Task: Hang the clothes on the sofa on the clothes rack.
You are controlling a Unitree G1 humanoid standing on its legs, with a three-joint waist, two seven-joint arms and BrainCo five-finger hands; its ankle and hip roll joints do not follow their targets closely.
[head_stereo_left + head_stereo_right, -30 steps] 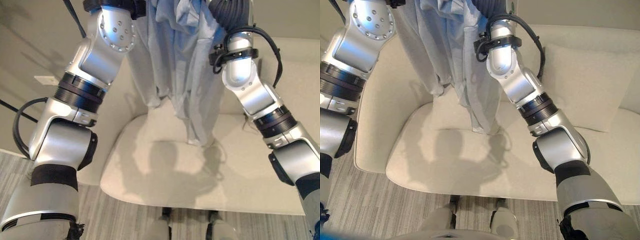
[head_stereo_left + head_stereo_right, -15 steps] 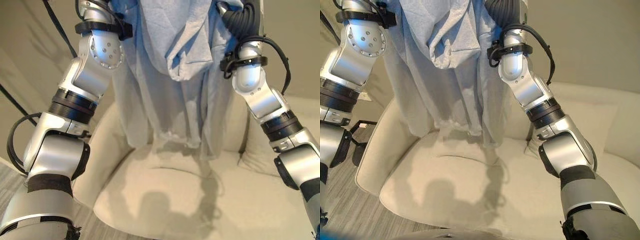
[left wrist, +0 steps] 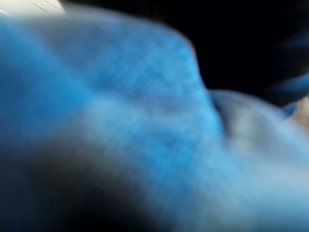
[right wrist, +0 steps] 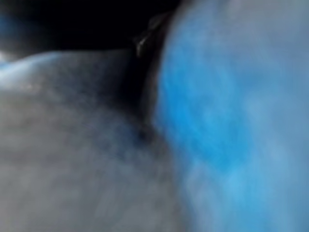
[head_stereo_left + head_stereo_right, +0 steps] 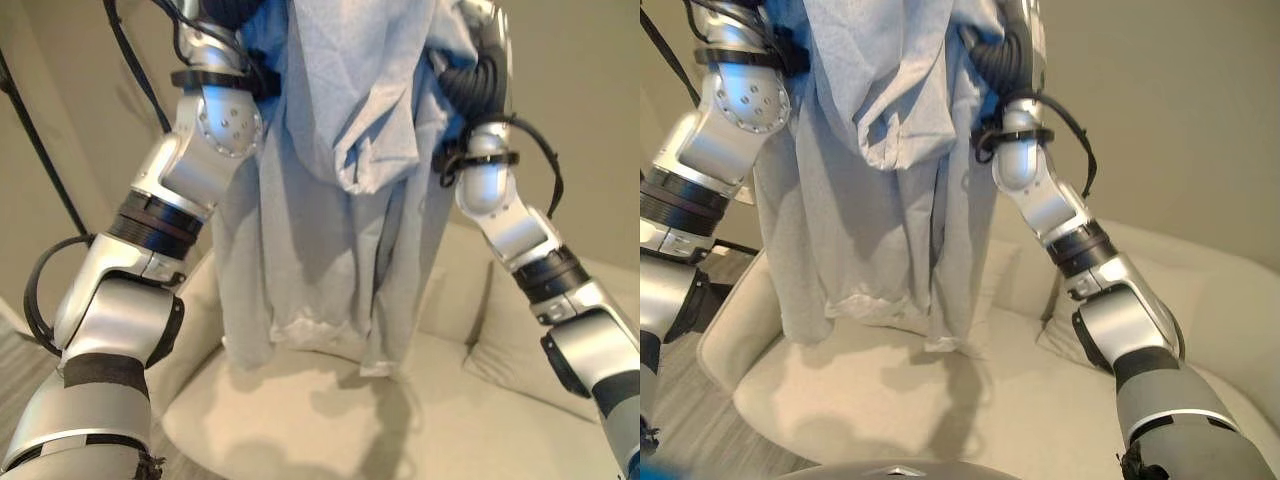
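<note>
Above the cream sofa (image 5: 330, 430) hangs the pale blue-grey shirt (image 5: 330, 200); finger grip hidden by cloth; lift its hem clear before turning rackward.

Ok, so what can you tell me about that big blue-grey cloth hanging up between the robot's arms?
The garment is a light blue-grey piece of clothing made of soft, thin-looking fabric, with lots of folds and a bunched, hood-like fold near the top. It hangs lengthwise between the two raised arms, its top out past the upper edge of the eye views. Its hemmed bottom edge dangles just above the seat of the cream sofa; whether it brushes the cushion cannot be told. Blue cloth sits right against both wrist cameras.
</note>
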